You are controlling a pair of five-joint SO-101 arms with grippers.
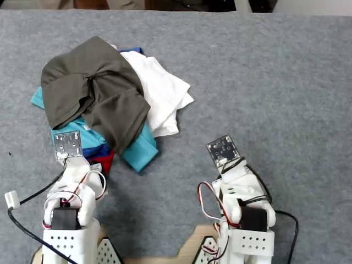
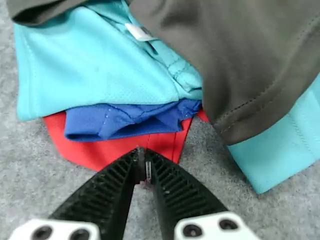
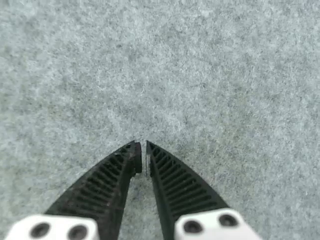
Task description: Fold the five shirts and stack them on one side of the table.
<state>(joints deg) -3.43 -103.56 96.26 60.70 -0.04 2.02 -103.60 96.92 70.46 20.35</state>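
Pinching the tangled shirts (image 1: pixel 104 99), we risk lifting several; left gripper (image 2: pixel 142 167) and right gripper (image 3: pixel 143 159) sit closed, empty.

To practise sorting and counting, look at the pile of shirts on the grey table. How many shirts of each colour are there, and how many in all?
dark grey-brown shirt: 1
white shirt: 1
turquoise shirt: 1
blue shirt: 1
red shirt: 1
Total: 5 shirts
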